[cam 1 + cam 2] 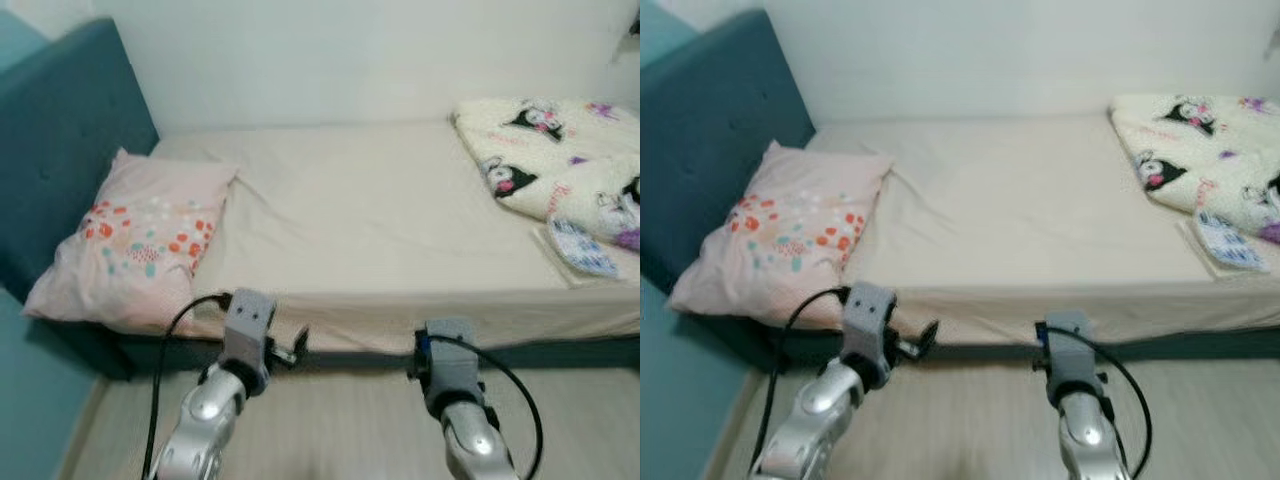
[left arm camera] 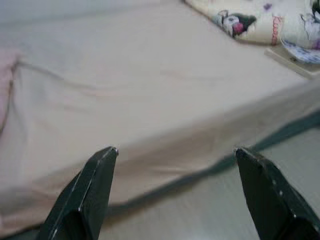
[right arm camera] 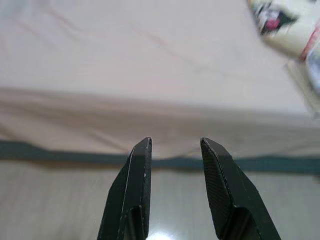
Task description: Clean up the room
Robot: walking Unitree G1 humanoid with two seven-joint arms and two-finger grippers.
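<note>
A bed with a beige sheet (image 1: 380, 220) lies across in front of me. A pink pillow (image 1: 140, 240) with red and teal dots rests at its left end against the teal headboard (image 1: 60, 150). A crumpled white blanket (image 1: 560, 160) with cartoon prints is bunched at the right end. Beside it lies a small patterned pouch (image 1: 583, 247) on a flat beige pad. My left gripper (image 2: 176, 149) is open wide, facing the bed's near edge with nothing between its fingers. My right gripper (image 3: 175, 140) is open more narrowly, also level with the mattress side.
Both silver arms (image 1: 215, 400) reach forward over a pale wood floor (image 1: 340, 420) in front of the bed. A teal bed base (image 1: 560, 350) runs under the mattress. A white wall (image 1: 350, 60) stands behind and a teal wall at far left.
</note>
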